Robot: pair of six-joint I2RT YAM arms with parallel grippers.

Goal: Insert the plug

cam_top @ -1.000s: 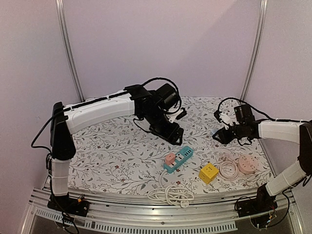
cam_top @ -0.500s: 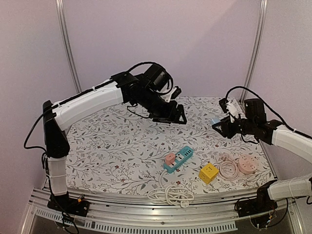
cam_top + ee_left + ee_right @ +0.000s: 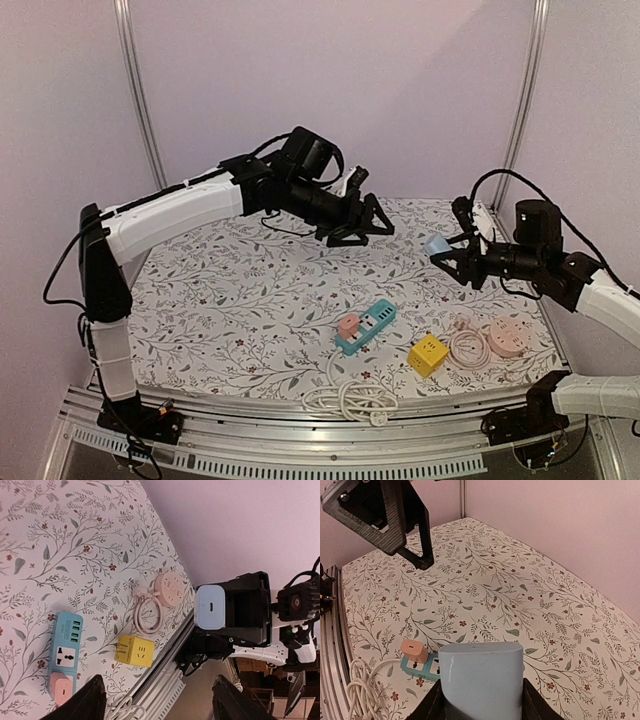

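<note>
- The worktop (image 3: 220, 310) has a cloth with a pattern of leaves and small flowers; all the sockets lie on its near right part
- The left arm (image 3: 180, 210) reaches over the far middle of the worktop; the left pincer (image 3: 362, 232) hangs in the air, its two fingers spread wide, with nothing between them
- The right arm (image 3: 600, 290) is raised over the right side; the right pincer (image 3: 445, 258) is pinching the light blue plug (image 3: 436, 245)
- A white cable (image 3: 350, 398) lies coiled at the near edge
- The teal power strip (image 3: 366, 326) lies at an angle near the middle; the free sockets are seen in the left wrist view
- A round pink socket (image 3: 506, 340) lies at the right, with its pale cord (image 3: 468, 346) coiled just beside it
- A yellow cube socket (image 3: 427, 354) stands between the strip and this cord
- A pink adapter (image 3: 348, 323) sits on the near end of the strip
- The light blue plug is held in the air, well apart from the strip; its prongs are not visible
</note>
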